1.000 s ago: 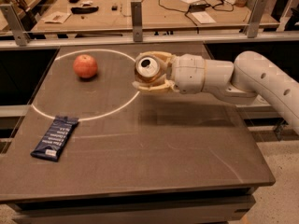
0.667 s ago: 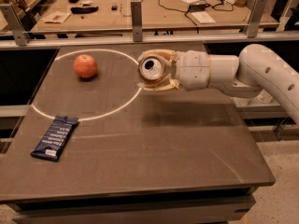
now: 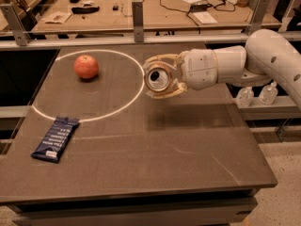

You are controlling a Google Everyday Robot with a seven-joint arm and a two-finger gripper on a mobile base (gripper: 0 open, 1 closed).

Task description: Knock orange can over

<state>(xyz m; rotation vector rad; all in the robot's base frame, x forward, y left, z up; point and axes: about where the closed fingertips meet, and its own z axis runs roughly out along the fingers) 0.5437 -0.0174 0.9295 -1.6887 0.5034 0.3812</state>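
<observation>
the orange can (image 3: pixel 158 78) lies sideways inside the gripper (image 3: pixel 151 78), its silver top turned toward the camera and its golden wall mostly hidden behind the rim. the tan fingers (image 3: pixel 162 58) curl over and under it, closed on its body, so the claw has it held across its width. it looks to hang clear of the table (image 3: pixel 188 168), since a dark shadow lies on the surface below the claw. by the look of it this is a light, thin-walled metal can: stiff enough along its length, easy to dent if squeezed hard, smooth and a little slippery, and apt to roll once it lies on its side. whether it is full or empty cannot be told. the sound place to hold it is round the middle of the wall, as the fingers do here; if it stood upright, a nudge high on the wall would likely tip so slim a shape. behind the claw, to its right in the view, runs the pale arm (image 3: pixel 235 65). well off to the left, beyond the white circle line (image 3: pixel 139 86), sits a red apple (image 3: pixel 86 67). lower left of the claw, well apart, lies a dark blue snack packet (image 3: pixel 55 138), flat on the table.
</observation>
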